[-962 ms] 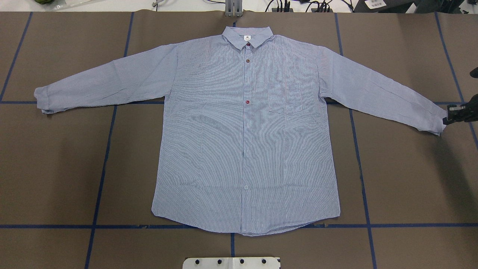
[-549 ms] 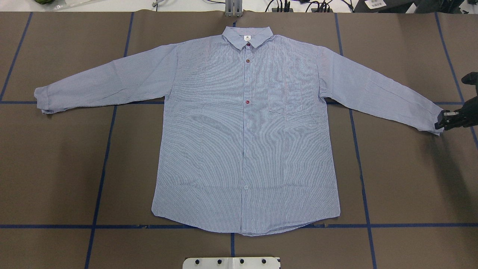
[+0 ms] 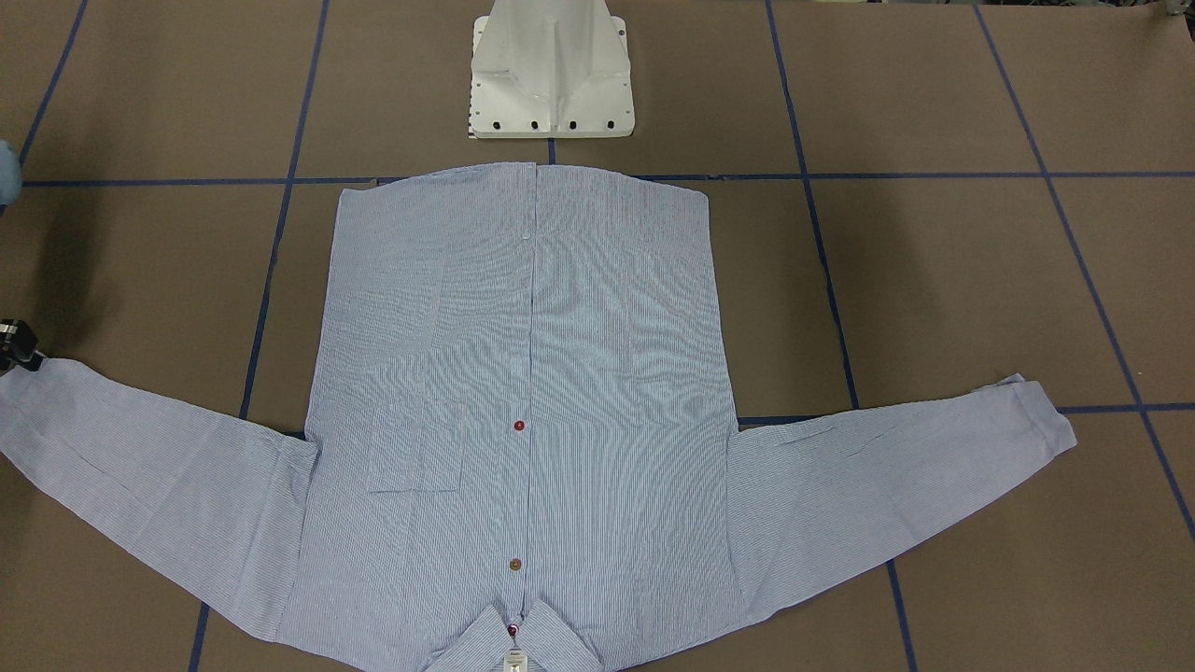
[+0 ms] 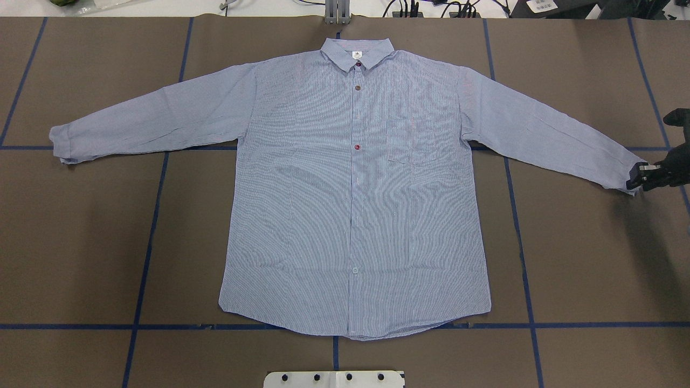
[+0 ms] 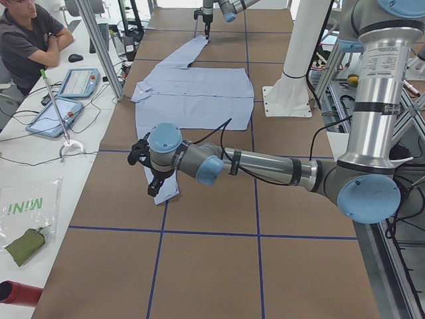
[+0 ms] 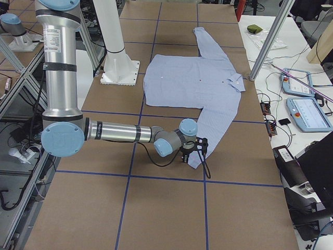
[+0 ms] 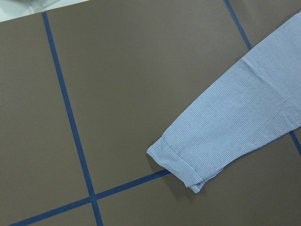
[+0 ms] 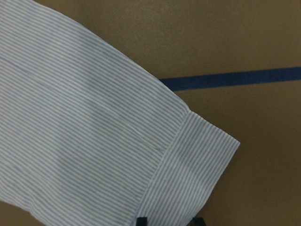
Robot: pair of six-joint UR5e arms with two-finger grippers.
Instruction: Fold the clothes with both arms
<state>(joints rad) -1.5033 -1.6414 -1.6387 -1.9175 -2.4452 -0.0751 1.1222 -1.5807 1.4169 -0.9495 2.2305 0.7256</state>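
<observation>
In the front-facing view the shirt point(image 3: 523, 373) lies flat, buttons up, on the brown table point(image 3: 934, 280), hem toward the robot's base and sleeves spread. The right gripper point(image 3: 17, 345) sits at the right-side cuff point(image 3: 42, 383).

From overhead the right gripper point(image 4: 642, 177) is low on the table and touches that cuff's end. The left-side cuff point(image 4: 62, 145) lies with no gripper in sight.

In the exterior left view the left gripper point(image 5: 149, 166) hangs high above the left-side cuff. Its fingers are wide apart.

The exterior right view shows the right gripper point(image 6: 190, 152) at the sleeve's tip.

The left wrist camera looks down on its cuff point(image 7: 181, 162), and no fingers show.

In the right wrist view two fingertips point(image 8: 141, 220) stand apart at the cuff's edge, not clamped on cloth.

The fabric looks thin, light and limp, so it will likely sag and drag rather than hold shape. The doubled cuff band is probably the firmest hold — pinch through both layers there.
</observation>
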